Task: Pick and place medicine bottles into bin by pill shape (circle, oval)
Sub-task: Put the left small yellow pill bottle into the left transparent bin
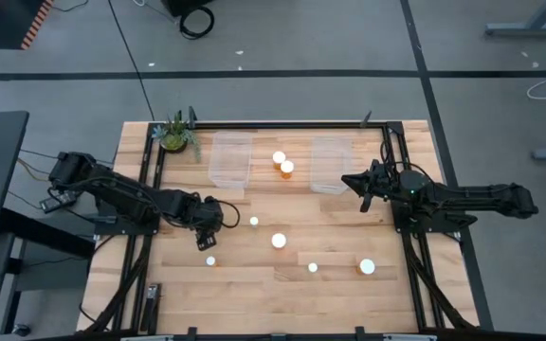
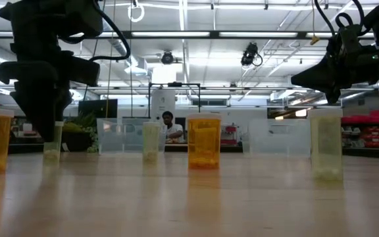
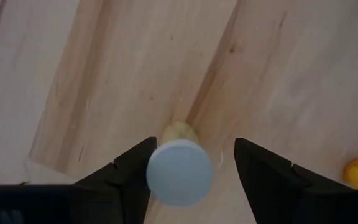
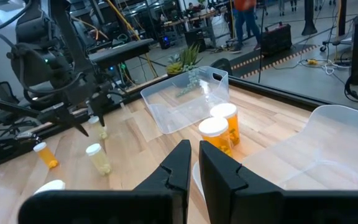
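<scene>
Several small white-capped bottles stand on the wooden table (image 1: pixel 254 294). Two amber ones (image 1: pixel 282 163) stand between the two clear bins. My left gripper (image 1: pixel 205 237) is open, pointing down over a narrow pale bottle. Its white cap (image 3: pixel 179 172) shows between the fingers in the left wrist view, and the low view shows its body (image 2: pixel 52 143) standing on its base. My right gripper (image 1: pixel 363 185) is shut and empty, raised beside the right bin (image 1: pixel 331 163). My left gripper (image 3: pixel 194 146) comes from above with one finger on each side of the bottle's cap. One finger (image 3: pixel 135 174) lies right at the cap's rim; I cannot tell whether it touches. The other finger (image 3: pixel 260 174) stands clear of it. The bottle stands upright on the table.
The left clear bin (image 1: pixel 230 156) stands at the far middle, with a small green plant (image 1: pixel 175 133) to its left. Other bottles stand near the middle (image 1: pixel 279 241), (image 1: pixel 254 221) and toward the near edge (image 1: pixel 210 260), (image 1: pixel 313 268), (image 1: pixel 367 267). Black rails run along the table's sides.
</scene>
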`<state>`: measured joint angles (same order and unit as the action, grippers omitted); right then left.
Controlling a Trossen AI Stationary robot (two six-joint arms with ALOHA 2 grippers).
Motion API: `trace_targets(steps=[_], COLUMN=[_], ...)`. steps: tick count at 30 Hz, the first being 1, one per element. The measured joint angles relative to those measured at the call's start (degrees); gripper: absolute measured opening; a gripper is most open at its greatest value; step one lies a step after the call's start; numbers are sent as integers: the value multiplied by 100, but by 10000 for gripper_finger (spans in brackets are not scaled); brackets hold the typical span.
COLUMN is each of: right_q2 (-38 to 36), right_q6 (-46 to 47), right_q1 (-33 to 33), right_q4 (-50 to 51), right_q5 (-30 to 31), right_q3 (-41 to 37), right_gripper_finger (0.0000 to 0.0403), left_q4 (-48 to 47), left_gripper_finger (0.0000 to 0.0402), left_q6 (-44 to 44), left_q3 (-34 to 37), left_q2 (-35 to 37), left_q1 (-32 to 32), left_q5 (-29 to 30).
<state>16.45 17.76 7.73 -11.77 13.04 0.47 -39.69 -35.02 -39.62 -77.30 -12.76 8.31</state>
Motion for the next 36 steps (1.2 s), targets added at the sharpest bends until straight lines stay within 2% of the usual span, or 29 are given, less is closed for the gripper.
trace_targets(steps=[20, 28, 36], right_q2=[0, 0, 1], right_q6=[0, 0, 0], right_q1=[0, 1, 0], right_q4=[0, 2, 2], right_q5=[0, 0, -1], right_q3=[0, 0, -1], right_gripper_finger=[39, 39, 39], left_q4=[-6, -141, -313], left_gripper_finger=[115, 123, 115], left_q6=[90, 387, 1201], left_q3=[0, -307, -873], left_q2=[0, 0, 0], left_q1=[48, 315, 1083], left_q5=[-12, -21, -89])
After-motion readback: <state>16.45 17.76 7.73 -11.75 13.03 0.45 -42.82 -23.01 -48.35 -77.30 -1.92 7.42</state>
